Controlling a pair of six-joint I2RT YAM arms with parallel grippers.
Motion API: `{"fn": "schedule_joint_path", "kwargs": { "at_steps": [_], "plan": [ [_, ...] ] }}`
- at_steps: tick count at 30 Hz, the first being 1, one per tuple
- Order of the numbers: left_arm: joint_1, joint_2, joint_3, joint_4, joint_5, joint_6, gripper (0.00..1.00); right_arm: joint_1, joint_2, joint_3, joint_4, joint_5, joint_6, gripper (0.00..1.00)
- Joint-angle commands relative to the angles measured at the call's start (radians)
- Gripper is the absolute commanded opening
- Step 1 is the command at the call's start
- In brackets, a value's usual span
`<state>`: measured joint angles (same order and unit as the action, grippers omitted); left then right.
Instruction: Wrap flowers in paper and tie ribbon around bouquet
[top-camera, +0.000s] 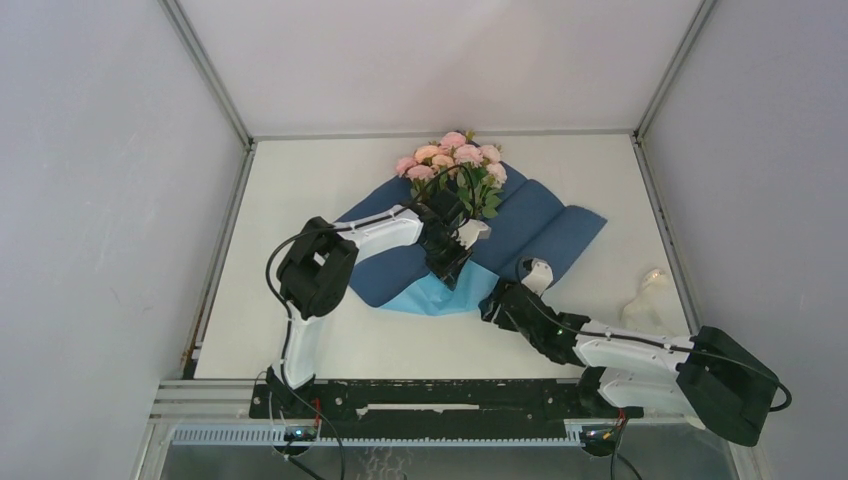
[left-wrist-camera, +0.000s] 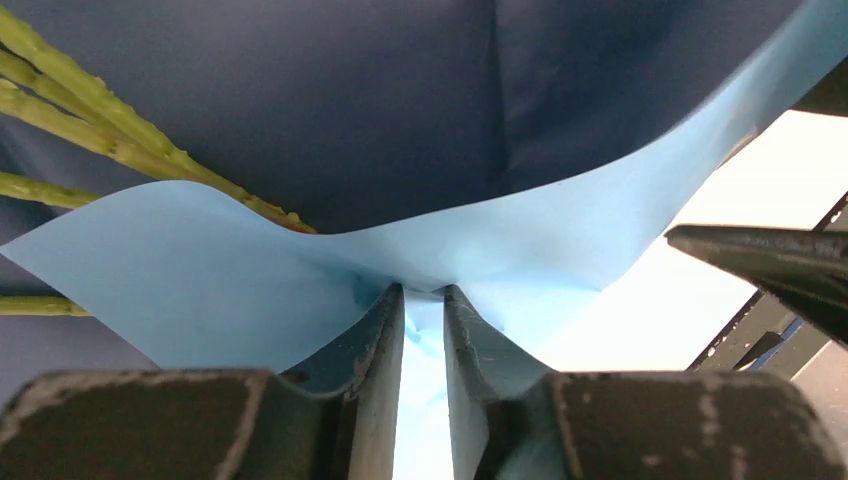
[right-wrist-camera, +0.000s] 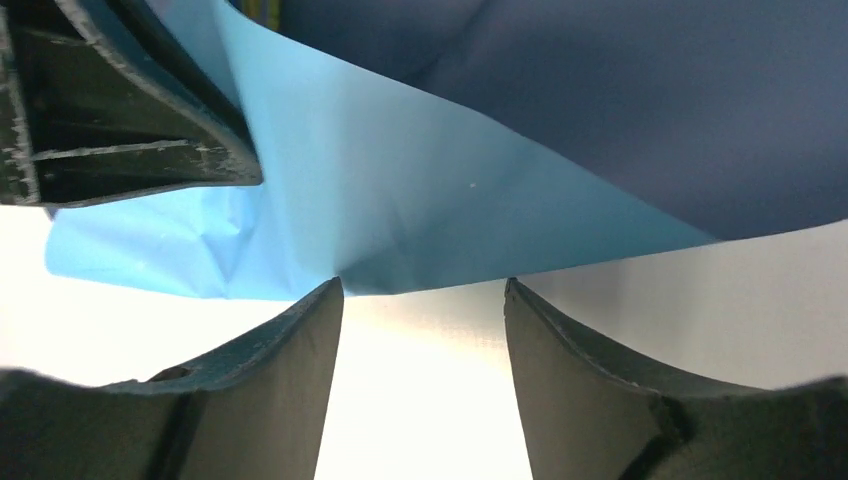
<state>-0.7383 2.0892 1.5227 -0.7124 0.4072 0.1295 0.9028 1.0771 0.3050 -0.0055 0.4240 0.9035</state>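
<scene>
My left claw (left-wrist-camera: 424, 295) pinches the light-blue edge of the paper (left-wrist-camera: 560, 230); navy face rises just beyond my tips; flowers (top-camera: 452, 158) lie farther ahead on it, stems to my left; my right claw (right-wrist-camera: 423, 285) is spread, same edge at its tips, nothing gripped.

Setting: robotics lab cell
Walls: plain grey panels (top-camera: 100, 200) in metal framing (top-camera: 206, 70)
Bench: white table (top-camera: 290, 180), black base rail (top-camera: 420, 398)
</scene>
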Motion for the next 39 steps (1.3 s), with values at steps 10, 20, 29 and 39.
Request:
{"fn": "schedule_joint_path", "kwargs": {
  "at_steps": [10, 20, 29, 39],
  "plan": [
    [0.011, 0.022, 0.014, 0.021, -0.03, 0.002, 0.27, 0.021, 0.089, -0.016, 0.282, 0.04, 0.247, 0.72],
    [0.011, 0.011, 0.02, 0.01, -0.036, 0.013, 0.27, 0.006, 0.128, 0.057, -0.072, 0.141, 0.447, 0.75],
    [0.01, 0.009, 0.026, -0.003, -0.04, 0.026, 0.27, -0.002, 0.136, 0.057, -0.081, 0.157, 0.436, 0.41],
    [0.029, 0.016, 0.106, -0.06, -0.037, 0.039, 0.28, 0.117, 0.16, 0.249, -0.283, 0.403, 0.116, 0.0]
  ]
}}
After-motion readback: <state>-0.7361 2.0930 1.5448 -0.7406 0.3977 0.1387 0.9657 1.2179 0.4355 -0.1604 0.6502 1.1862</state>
